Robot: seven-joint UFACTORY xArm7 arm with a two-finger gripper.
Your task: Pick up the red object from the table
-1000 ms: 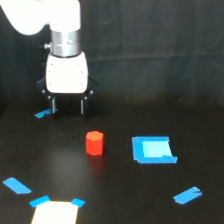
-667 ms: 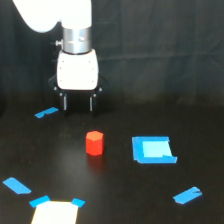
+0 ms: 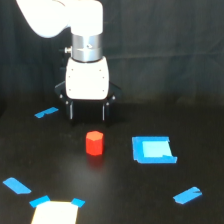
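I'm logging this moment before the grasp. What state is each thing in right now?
claw: open, empty, fingers hanging above the table, just behind the red object
red object: upright on the table, untouched
table: black, bearing the block and tape
blue-edged pale square: lying flat, to the exterior view's right of the red object
blue tape strips: flat, scattered

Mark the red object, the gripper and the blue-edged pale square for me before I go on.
red object [image 3: 94, 143]: exterior view, middle of its front face.
gripper [image 3: 87, 112]: exterior view, midway between the two dark fingers' tips.
blue-edged pale square [image 3: 153, 149]: exterior view, its pale centre.
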